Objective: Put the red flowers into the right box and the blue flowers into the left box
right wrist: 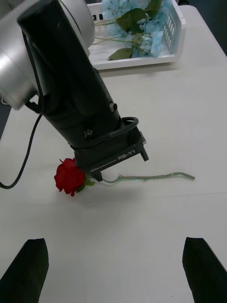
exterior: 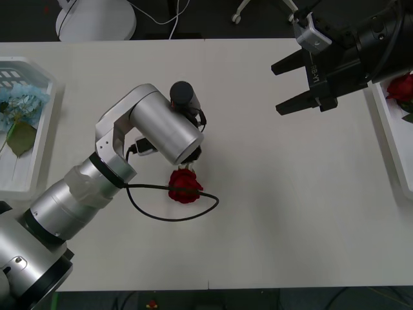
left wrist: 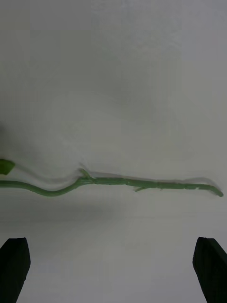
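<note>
One red rose (exterior: 185, 186) is seen lying flat on the white table (exterior: 271, 219) near its middle, with its bare green stem (left wrist: 142, 182) stretched along the surface. The left gripper (left wrist: 112, 265) is held just above that stem with its black fingers spread apart, nothing pinched between them. The right gripper (exterior: 292, 84) is hung over the far right of the table, fingers spread and empty, beside the right box (exterior: 387, 123), where another red rose (exterior: 401, 88) is lodged. The blue flowers (exterior: 19, 103) are gathered in the left box (exterior: 39, 139) at the far left.

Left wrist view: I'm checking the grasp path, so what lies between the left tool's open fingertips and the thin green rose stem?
Bare white table; nothing lies between the left tool and the thin green stem, as the left wrist view shows.
</note>
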Tool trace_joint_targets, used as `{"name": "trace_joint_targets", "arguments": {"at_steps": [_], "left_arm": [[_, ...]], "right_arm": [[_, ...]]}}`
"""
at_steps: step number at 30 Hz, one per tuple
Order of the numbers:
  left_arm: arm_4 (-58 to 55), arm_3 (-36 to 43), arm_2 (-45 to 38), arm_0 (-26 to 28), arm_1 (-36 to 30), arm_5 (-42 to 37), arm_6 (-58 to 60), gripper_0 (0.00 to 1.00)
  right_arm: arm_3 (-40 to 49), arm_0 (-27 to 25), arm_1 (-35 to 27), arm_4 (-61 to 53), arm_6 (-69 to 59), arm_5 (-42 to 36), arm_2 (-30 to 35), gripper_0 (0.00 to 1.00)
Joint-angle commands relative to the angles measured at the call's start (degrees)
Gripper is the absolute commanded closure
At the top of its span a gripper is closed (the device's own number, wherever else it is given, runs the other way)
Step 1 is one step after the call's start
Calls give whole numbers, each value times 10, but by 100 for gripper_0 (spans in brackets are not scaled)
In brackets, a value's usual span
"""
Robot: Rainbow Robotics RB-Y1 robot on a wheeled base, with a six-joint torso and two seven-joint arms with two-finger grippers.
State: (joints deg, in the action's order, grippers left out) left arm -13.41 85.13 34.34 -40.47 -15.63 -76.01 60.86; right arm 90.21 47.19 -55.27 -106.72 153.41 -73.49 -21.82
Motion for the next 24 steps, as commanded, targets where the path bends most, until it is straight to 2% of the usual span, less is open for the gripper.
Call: {"name": "trace_joint_targets", "arguments": {"at_steps": [1,16,24], "left_arm": [[8,-28,20,-25,25,18,24,0],[22,-32,32,37,27,53,0,0],[33,-32,50,46,24,46,-1,0]], "right_arm": [[1,-1,-12,3,16,-4,12,18],[1,-1,-15,3,16,-4,12,18],[1,-1,-15,3,16,-5,12,18]]}}
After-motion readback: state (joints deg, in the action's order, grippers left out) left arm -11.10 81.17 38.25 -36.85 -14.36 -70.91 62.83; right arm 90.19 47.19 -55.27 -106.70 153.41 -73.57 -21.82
